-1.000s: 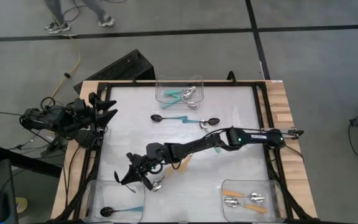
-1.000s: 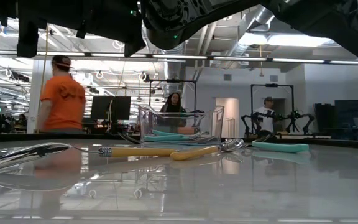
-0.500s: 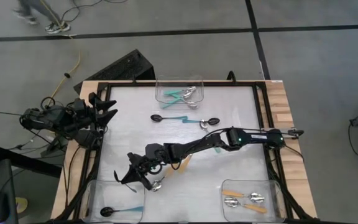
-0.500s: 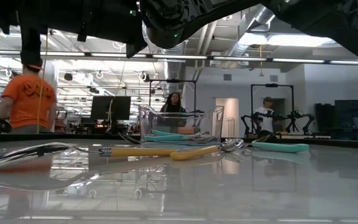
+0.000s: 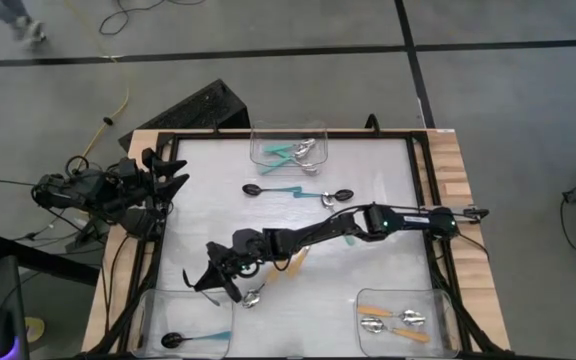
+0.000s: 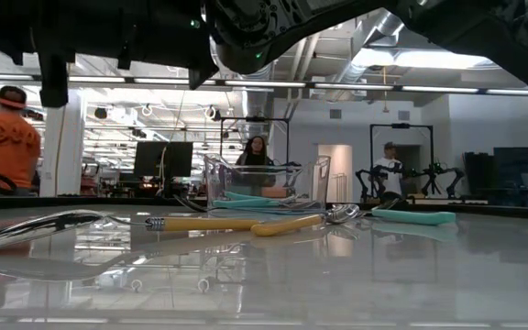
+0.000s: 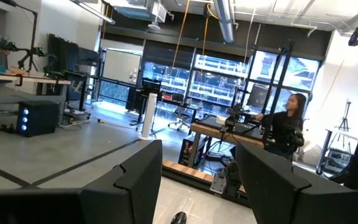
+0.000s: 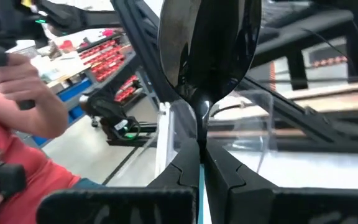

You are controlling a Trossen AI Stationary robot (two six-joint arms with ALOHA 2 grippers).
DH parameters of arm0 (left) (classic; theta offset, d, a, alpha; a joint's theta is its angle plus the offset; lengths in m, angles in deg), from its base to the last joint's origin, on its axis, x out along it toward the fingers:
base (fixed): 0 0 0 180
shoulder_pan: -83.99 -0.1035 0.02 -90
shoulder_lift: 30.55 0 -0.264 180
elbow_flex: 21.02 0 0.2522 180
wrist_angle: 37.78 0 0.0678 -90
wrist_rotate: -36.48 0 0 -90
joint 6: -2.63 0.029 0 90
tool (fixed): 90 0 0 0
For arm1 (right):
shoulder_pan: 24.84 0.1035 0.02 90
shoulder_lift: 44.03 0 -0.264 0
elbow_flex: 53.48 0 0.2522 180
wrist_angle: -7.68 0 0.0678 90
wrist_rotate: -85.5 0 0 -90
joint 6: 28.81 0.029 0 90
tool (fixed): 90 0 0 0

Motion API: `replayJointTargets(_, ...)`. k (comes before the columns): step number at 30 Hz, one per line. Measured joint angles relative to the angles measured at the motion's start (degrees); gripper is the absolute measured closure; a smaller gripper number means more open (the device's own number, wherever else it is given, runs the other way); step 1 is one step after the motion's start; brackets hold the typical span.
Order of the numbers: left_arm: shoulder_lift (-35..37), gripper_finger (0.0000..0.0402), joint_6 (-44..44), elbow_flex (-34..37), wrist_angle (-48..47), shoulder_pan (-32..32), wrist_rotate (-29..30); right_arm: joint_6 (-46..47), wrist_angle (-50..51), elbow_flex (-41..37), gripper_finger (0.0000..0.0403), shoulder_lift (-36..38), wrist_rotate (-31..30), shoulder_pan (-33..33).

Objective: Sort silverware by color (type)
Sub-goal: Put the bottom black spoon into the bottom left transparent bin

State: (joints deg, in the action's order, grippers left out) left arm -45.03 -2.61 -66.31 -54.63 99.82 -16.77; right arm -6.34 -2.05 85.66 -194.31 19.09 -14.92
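My right gripper (image 5: 210, 282) reaches across the table to its near left and is shut on a spoon with a black bowl (image 8: 207, 43) and a teal handle. Just nearer stands the near-left clear bin (image 5: 148, 318), where a black-bowled teal spoon (image 5: 193, 339) lies. On the table lie two more black-bowled teal spoons (image 5: 271, 190), a silver-bowled teal spoon (image 5: 328, 195) and two orange-handled pieces (image 5: 295, 262). A silver spoon bowl (image 5: 254, 297) lies beside the gripper. My left gripper (image 7: 197, 186) is open, parked off the table's left edge (image 5: 153, 190). My right gripper pinches the spoon's teal handle just behind the neck (image 8: 200, 146) between its two fingers (image 8: 225, 171). The spoon lies along the fingers, and its black bowl sticks out past their tips. The fingers come roughly level from the table's right. The spoon is lifted clear of the table.
A far clear bin (image 5: 288, 148) holds teal-handled spoons with silver bowls. A near-right bin (image 5: 438, 300) holds orange-handled spoons (image 5: 393, 320). A black frame (image 5: 420, 180) rims the table. People show in the room behind (image 6: 257, 151).
My right gripper has rolled and tipped a little in place with the spoon, staying shut on it. A person in orange has walked left in the room behind.
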Motion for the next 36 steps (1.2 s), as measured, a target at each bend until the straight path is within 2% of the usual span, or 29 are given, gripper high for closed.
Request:
replayJointTargets(15, 0.0, 0.0212, 0.0, 0.0, 0.0, 0.0, -0.02, 2.63, 4.57, 0.0, 0.0368, -0.02, -4.37, -0.07)
replayJointTargets(36, 0.0, 0.0212, 0.0, 0.0, -0.02, -0.01, -0.04, 0.59, 4.4, 0.0, 0.0366, -0.02, -2.46, -0.11)
